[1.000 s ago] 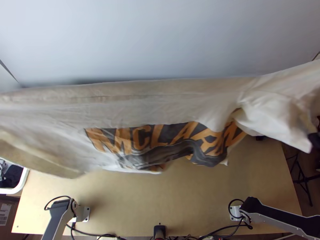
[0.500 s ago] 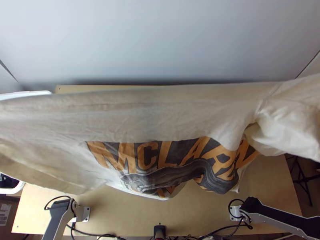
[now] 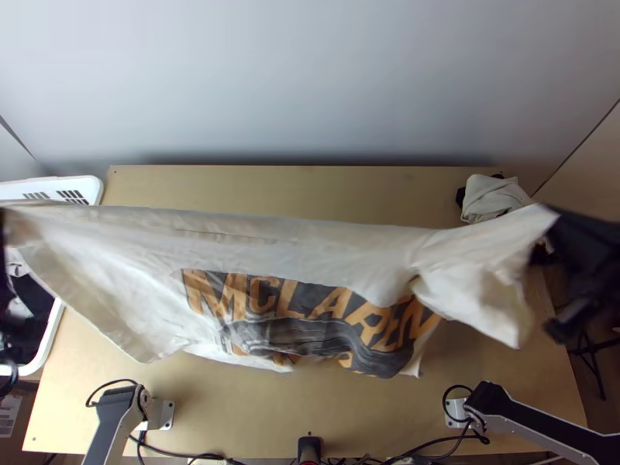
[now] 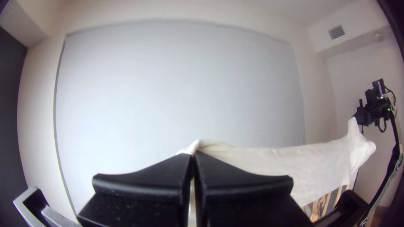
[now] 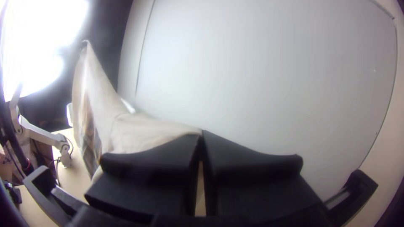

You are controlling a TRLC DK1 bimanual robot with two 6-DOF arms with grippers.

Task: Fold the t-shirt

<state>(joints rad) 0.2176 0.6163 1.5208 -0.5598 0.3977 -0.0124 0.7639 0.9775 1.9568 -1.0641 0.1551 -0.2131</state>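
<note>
- The left gripper (image 3: 11, 298) was blurry and partly cut off by the top view's left edge.
- The right gripper (image 3: 559, 225) was a dark smudge near the right edge.
- One end of the t-shirt (image 3: 318, 240) went past the left edge, and its other end was blurry.
- Folds hid bits of the t-shirt's letters.
- The t-shirt hid the middle of the table (image 3: 310, 422).
- The white basket (image 3: 94, 190) was partly covered and cut off, and the dark stuff (image 3: 31, 298) in it was too blurry to tell.
</note>
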